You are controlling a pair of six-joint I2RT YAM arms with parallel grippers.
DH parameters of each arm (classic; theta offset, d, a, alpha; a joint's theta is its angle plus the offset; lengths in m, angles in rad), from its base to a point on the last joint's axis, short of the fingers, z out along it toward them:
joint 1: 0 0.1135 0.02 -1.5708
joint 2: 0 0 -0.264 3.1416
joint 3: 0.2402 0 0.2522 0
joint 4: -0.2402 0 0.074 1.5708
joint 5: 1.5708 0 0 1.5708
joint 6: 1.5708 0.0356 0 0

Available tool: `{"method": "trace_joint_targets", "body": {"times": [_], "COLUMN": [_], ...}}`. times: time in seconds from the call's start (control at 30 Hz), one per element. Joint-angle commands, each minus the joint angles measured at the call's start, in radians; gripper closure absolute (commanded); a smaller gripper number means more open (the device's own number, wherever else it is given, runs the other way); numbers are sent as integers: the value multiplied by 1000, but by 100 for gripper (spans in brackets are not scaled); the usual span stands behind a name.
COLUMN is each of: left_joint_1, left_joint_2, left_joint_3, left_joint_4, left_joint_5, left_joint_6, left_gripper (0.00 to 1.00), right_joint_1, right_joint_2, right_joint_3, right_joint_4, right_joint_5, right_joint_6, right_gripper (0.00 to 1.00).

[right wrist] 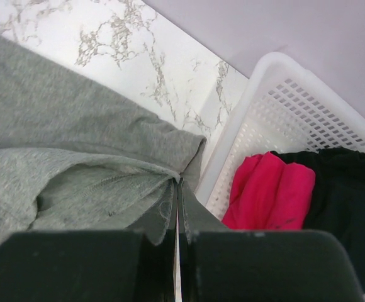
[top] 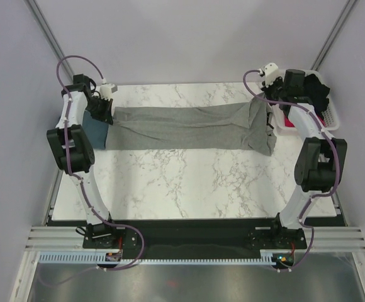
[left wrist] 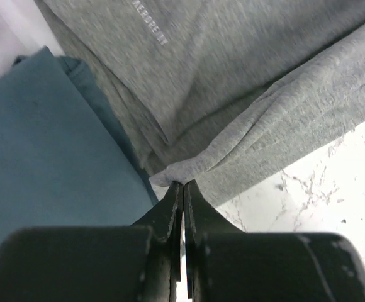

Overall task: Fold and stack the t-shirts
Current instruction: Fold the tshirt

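The left gripper (left wrist: 183, 185), upper left over the teal t-shirt (left wrist: 44, 157), and the right gripper (right wrist: 177, 184), upper right beside the white basket (right wrist: 277, 94), each pinch an end of the grey t-shirt (top: 182, 128), which is stretched across the counter (top: 189, 182). Best to hold even tension and lower both ends together, so it lies flat.

I count four t-shirts from here. One grey t-shirt (top: 182, 129) lies along the far side of the table (top: 189, 182), and one teal t-shirt (top: 97, 133) sits at its left edge. One white basket (right wrist: 296, 94) at the far right corner holds two: one pink t-shirt (right wrist: 267, 192) and one black t-shirt (right wrist: 352, 201). I see two arms, a left arm (top: 72, 148) and a right arm (top: 318, 163).
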Motion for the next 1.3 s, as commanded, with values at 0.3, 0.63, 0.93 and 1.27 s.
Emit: {"method": "trace_joint_targets", "body": {"times": [0.3,0.63,0.93,1.27], "left_joint_1": [2,-53,-178,-240], "left_joint_2": [98,-105,-86,49], "left_joint_3": [206,-4,-167,-122], "left_joint_4": [25,34,63,69], "left_joint_5": [-23,102,116,42], "left_joint_6": [-206,-233,-251,-242], "left_gripper": [59,57,58,58], "right_joint_1": [9,14,31,46], "right_joint_2": [178,25,141,344], "right_joint_3": [223,89,57,227], "right_joint_4": [95,-37,-97,-115], "right_joint_5": [172,8,-133,-121], "right_joint_6": [202,388,548,537], "right_gripper": [52,45,48,48]}}
